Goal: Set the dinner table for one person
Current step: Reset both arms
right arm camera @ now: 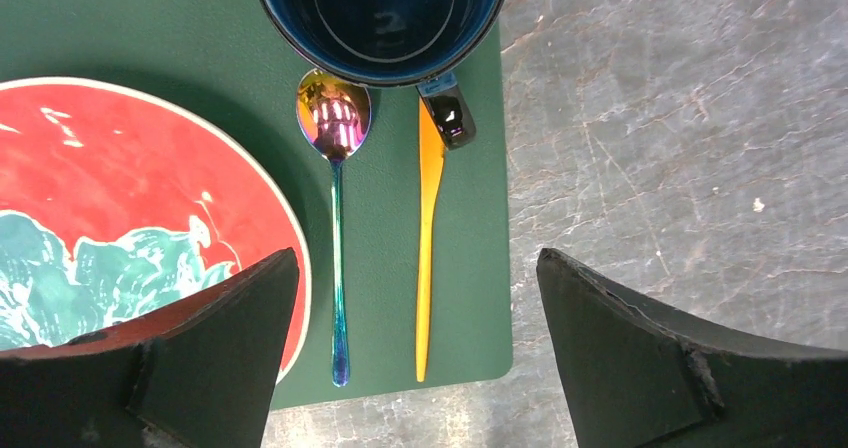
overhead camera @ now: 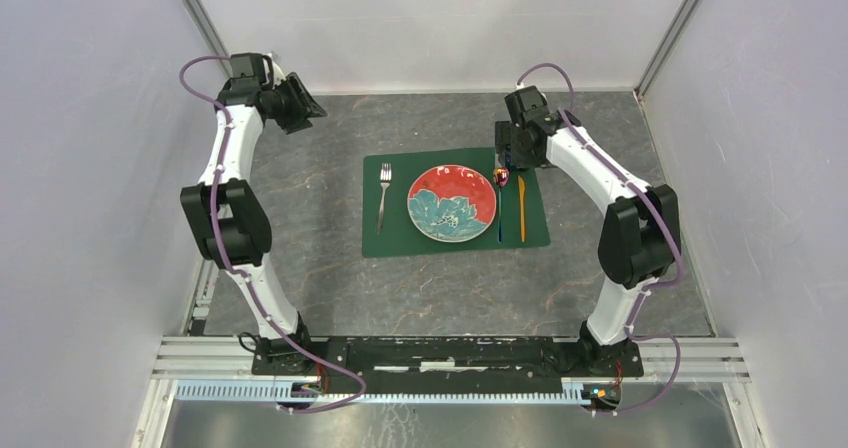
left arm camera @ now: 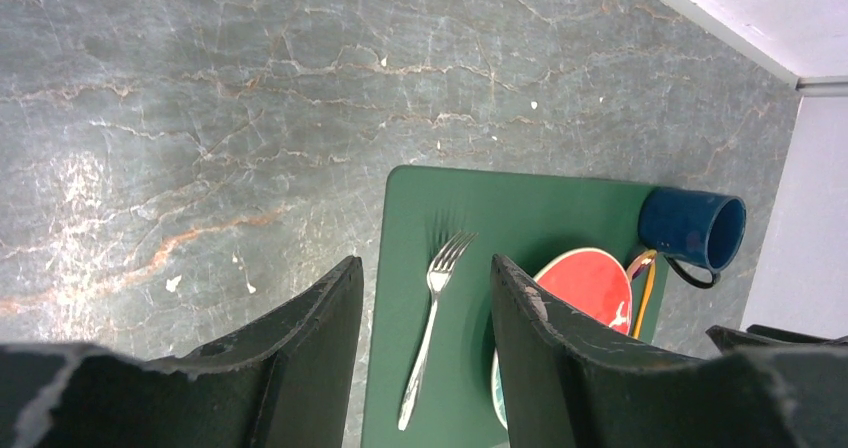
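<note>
Right wrist view. Student: how do the fingers (right arm camera: 200, 358) stand?

Tutor: Spread wide, gripping nothing; the right gripper (right arm camera: 418, 268) hangs above the setting. Between the fingers lie a slim orange knife (right arm camera: 428, 228), seemingly plastic, and beside it an iridescent metal spoon (right arm camera: 337, 218). Just past the tips stands a glossy deep-blue mug (right arm camera: 380, 18), its handle over the knife's point; whether they touch I cannot tell. Partly under one finger sits a round red ceramic plate with a teal flower (right arm camera: 120, 198). All rest on a dark green rectangular placemat (right arm camera: 150, 28), which lies on the dinner table (right arm camera: 680, 168), the grey veined stone-look top running out beyond the other finger.

Student: Why this layout?

Tutor: It follows, I judge, the usual cover: knife and spoon on one side of the plate, the drink beyond them, the fork opposite. The setting looks complete.

Student: What do the other views add?

Tutor: Left wrist view shows the left gripper (left arm camera: 425, 268), its fingers likewise parted and empty. A silver metal fork (left arm camera: 432, 318) appears between them, well below, and the right wrist view lacks it. Top external view gives both arms and the whole mat, yet the right gripper hides the mug there.
</note>
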`<state>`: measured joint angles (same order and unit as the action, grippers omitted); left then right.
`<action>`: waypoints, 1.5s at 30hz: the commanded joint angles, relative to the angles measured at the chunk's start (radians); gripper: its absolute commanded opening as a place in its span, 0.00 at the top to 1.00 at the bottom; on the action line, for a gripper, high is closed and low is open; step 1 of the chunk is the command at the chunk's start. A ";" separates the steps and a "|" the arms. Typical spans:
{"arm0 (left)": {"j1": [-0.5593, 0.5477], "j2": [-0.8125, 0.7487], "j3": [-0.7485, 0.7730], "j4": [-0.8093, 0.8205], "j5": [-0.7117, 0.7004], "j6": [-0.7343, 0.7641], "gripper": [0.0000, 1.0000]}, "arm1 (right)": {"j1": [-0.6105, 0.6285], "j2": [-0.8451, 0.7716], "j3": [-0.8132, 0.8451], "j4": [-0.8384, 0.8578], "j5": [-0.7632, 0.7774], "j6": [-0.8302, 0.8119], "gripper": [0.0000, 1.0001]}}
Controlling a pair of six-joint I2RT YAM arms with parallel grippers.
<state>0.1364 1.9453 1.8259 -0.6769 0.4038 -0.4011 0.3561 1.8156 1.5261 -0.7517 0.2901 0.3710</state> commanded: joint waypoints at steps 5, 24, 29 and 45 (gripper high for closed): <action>0.004 -0.128 -0.063 0.027 0.031 -0.001 0.43 | -0.002 -0.048 0.036 -0.018 0.002 -0.038 0.04; 0.002 -0.210 -0.133 0.023 0.029 0.008 0.43 | -0.003 -0.176 -0.103 0.065 -0.080 -0.046 0.04; 0.002 -0.210 -0.115 0.008 0.031 0.016 0.43 | -0.001 -0.217 -0.145 0.101 -0.125 -0.036 0.05; 0.002 -0.223 -0.180 0.037 0.050 0.016 0.43 | 0.004 -0.289 -0.153 0.170 -0.209 -0.058 0.05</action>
<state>0.1360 1.7641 1.6451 -0.6781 0.4248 -0.4007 0.3561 1.5509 1.3739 -0.6147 0.1036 0.3256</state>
